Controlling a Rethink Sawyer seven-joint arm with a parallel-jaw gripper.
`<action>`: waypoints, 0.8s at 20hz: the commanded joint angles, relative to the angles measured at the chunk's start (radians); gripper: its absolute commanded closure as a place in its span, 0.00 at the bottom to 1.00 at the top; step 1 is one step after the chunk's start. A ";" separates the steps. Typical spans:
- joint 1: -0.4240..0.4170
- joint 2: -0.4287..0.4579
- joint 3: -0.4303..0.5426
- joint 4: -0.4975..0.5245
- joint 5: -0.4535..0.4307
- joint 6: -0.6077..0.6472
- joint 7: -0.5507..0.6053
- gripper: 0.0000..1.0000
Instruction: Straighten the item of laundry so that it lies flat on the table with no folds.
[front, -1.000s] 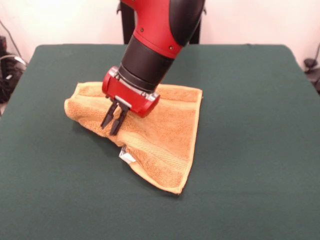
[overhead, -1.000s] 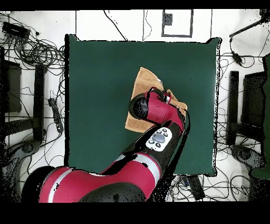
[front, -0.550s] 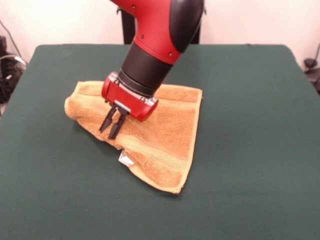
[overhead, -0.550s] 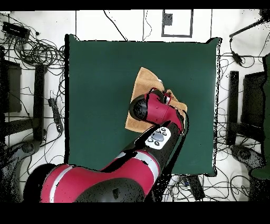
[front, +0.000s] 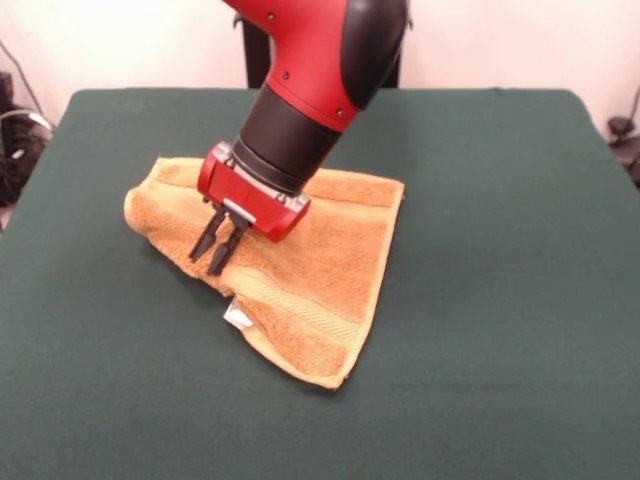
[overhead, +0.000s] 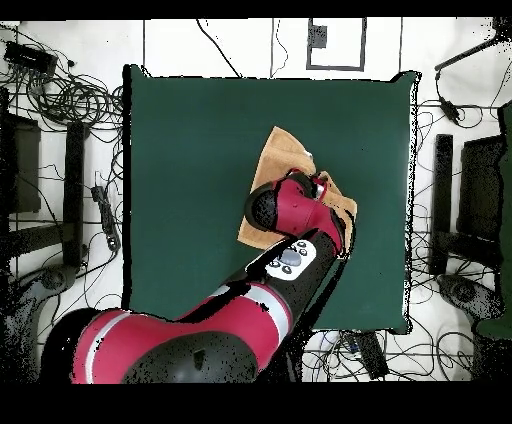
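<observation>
Orange-yellow terry hand towel (front: 300, 270) lies folded in a rough triangle near the middle of the green table (front: 500, 300), its white tag (front: 237, 317) at the near folded edge. On that edge the end effector (front: 213, 250) presses, fingers drawn together and with nothing between them. From overhead, the arm (overhead: 290, 220) covers much of the towel.
</observation>
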 joint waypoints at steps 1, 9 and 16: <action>0.037 0.030 0.014 -0.028 0.021 -0.036 0.168 1.00; 0.053 0.049 -0.022 -0.039 0.016 -0.048 0.160 1.00; 0.056 0.050 -0.029 -0.039 0.017 -0.056 0.165 1.00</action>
